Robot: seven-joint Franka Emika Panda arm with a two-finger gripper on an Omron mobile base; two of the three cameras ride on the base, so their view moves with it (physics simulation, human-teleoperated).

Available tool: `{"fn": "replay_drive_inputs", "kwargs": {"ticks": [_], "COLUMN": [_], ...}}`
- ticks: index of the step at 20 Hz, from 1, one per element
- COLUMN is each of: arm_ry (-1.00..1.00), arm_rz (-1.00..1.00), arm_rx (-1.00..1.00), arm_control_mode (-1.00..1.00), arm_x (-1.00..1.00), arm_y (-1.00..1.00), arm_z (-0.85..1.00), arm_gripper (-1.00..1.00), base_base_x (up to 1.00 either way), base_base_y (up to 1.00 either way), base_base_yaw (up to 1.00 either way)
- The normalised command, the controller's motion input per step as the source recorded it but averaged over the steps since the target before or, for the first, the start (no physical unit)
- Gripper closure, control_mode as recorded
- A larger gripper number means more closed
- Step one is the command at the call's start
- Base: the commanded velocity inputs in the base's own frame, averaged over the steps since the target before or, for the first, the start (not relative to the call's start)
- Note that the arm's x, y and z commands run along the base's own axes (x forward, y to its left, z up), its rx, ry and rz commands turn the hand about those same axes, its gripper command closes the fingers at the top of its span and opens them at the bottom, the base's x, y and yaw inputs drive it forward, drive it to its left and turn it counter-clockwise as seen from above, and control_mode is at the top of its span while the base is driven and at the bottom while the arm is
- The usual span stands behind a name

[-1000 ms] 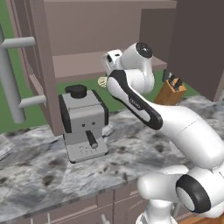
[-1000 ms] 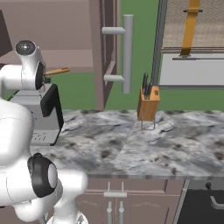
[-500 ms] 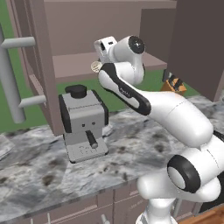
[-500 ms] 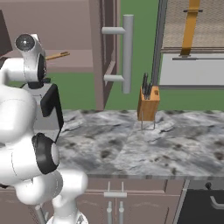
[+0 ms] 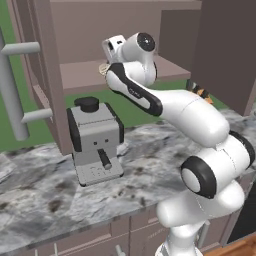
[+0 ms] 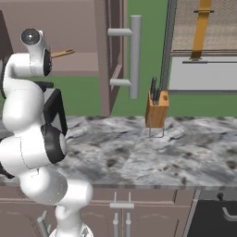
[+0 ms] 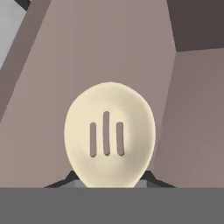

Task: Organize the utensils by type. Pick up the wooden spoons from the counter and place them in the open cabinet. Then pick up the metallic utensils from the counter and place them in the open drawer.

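Jaws clamped on a slotted wooden spoon (image 7: 109, 131), its handle (image 6: 62, 53) jutting behind the gripper (image 5: 106, 65) at the front edge of the open cabinet's shelf (image 5: 82, 75). Placement is pending; the metal utensils and drawer presumably remain. The counter (image 6: 152, 152) carries a knife block (image 6: 156, 110).

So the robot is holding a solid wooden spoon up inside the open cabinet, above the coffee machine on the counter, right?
Nearly. The wooden spoon is not solid: the hand view shows three slots cut through its bowl. The rest holds: the gripper holds it up at the open cabinet, above the coffee machine on the counter.
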Motion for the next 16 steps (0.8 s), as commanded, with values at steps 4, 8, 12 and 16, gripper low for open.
{"fn": "replay_drive_inputs", "kwargs": {"ticks": [4,8,12,16], "arm_ry": [0.00,0.00,-0.01,-0.02], "arm_rz": [0.00,0.00,0.00,0.00], "arm_rx": [0.00,0.00,0.00,0.00], "arm_control_mode": [-1.00,-1.00,-1.00,-1.00], "arm_x": [0.53,0.46,0.40,0.24], "arm_y": [0.28,0.36,0.32,0.28], "arm_z": [0.00,-0.02,-0.22,-0.41], "arm_gripper": [1.00,1.00,1.00,1.00], "base_base_x": [0.00,0.00,0.00,0.00], "base_base_y": [0.00,0.00,0.00,0.00], "base_base_yaw": [0.00,0.00,0.00,0.00]}}
